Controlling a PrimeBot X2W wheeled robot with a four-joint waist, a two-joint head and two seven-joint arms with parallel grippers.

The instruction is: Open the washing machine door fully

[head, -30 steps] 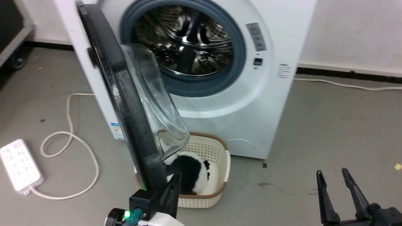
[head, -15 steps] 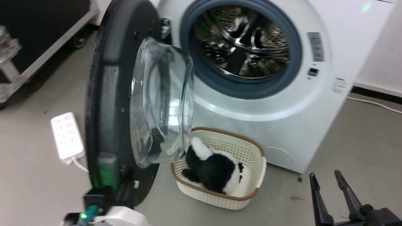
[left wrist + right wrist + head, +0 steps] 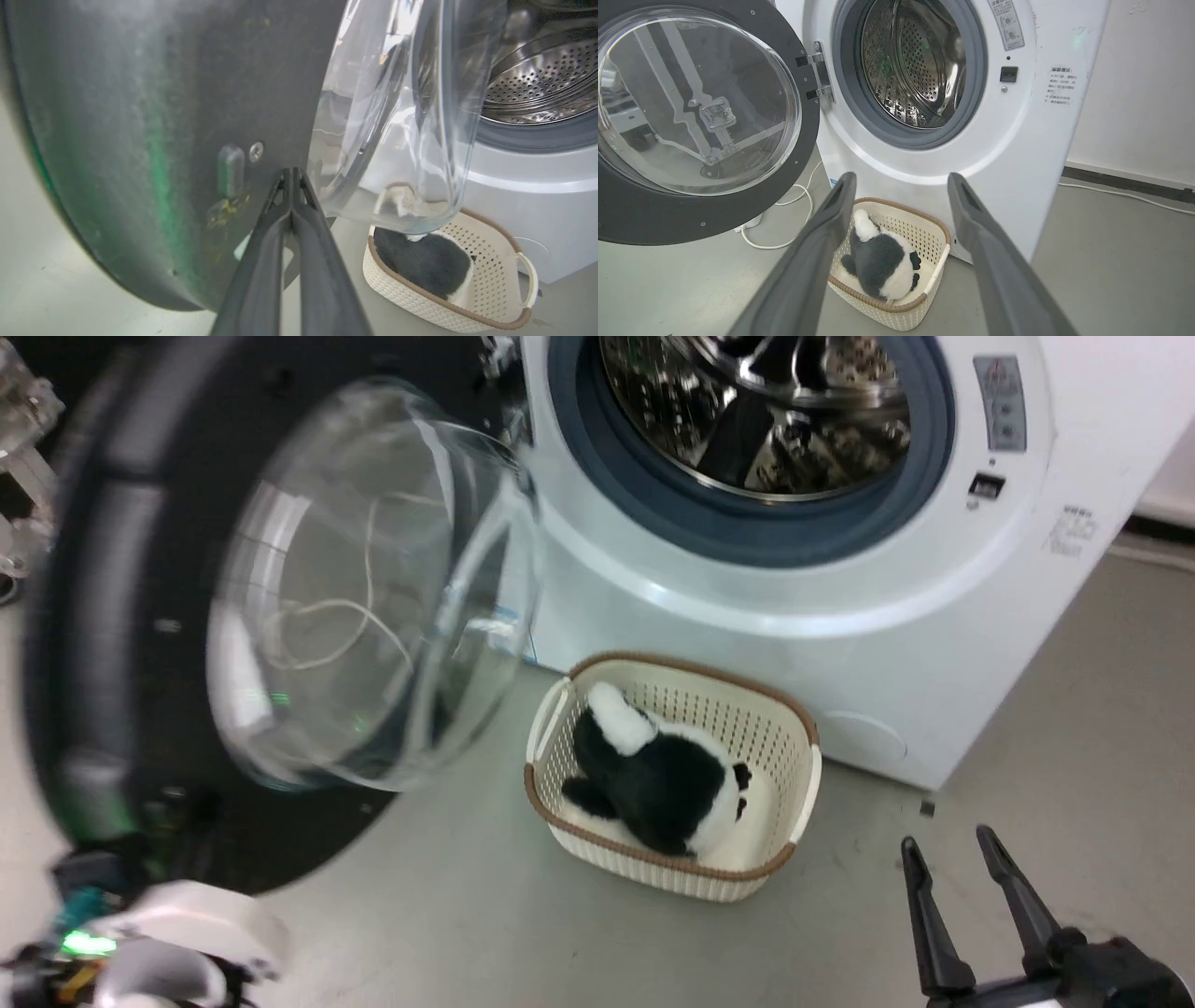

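Observation:
The washing machine door (image 3: 121,616) stands swung out to the left of the white washing machine (image 3: 747,644), its bulging clear window (image 3: 373,588) facing me and blurred. In the right wrist view the door (image 3: 644,224) hangs on its metal hinge (image 3: 819,70) beside the steel drum (image 3: 915,65). My left gripper (image 3: 292,172) is shut, its tips touching the door's black inner face (image 3: 163,116) near the lower rim. The pale left forearm (image 3: 177,915) shows below the door. My right gripper (image 3: 946,840) is open over the floor, right of the machine, holding nothing.
A cream basket (image 3: 560,709) with a black-and-white plush toy (image 3: 663,784) sits on the floor right before the machine, under the open door's swing. A white cord (image 3: 794,233) lies on the floor behind the door. Another cable (image 3: 1125,196) runs along the right wall.
The door has swung much wider, from nearly edge-on to showing its whole inner face, and the left gripper went with it. The head camera has shifted. The right gripper stays open.

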